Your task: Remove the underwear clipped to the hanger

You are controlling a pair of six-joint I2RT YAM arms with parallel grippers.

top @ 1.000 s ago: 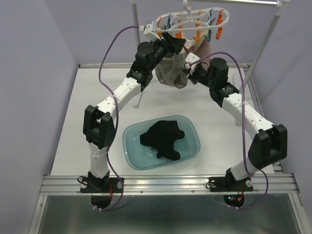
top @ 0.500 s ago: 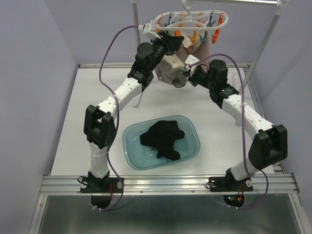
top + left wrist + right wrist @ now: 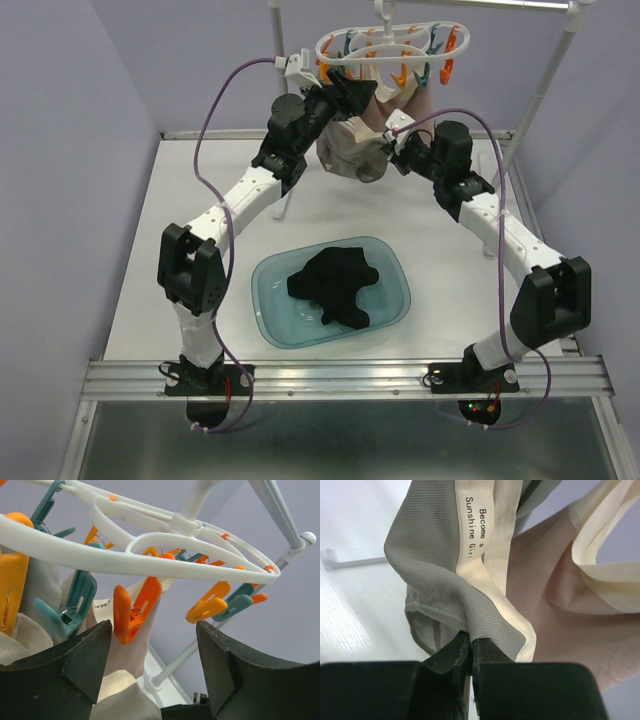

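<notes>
Where the right gripper (image 3: 470,647) meets the cloth, its two dark fingers are pressed together on a fold of the taupe garment (image 3: 432,570). They pinch the ribbed fabric just beside its cream trim, and a printed label (image 3: 476,517) runs along that trim above the pinch. Behind the fold hangs a pale pink garment (image 3: 560,610) with a cream edge of its own. From above, the taupe piece hangs bunched under the hanger (image 3: 150,562), between the two wrists, over the far part of the table (image 3: 200,190). The left gripper (image 3: 153,630) is raised to the left end of the hanger with its fingers (image 3: 75,665) spread well apart. An orange clothespin (image 3: 131,612) dangles in the gap between them, and I cannot tell whether either finger touches it. A teal clothespin (image 3: 75,605) hangs just left of the orange one, with pale cloth behind both. More orange and teal pins dangle along the white oval ring toward the right. The hanger itself hangs at the far side of the scene, between the white rack poles (image 3: 545,85). Nearer, around the middle of the table and between the two arms, a black garment (image 3: 335,283) lies crumpled in a translucent teal basin (image 3: 278,312), well apart from both grippers.
</notes>
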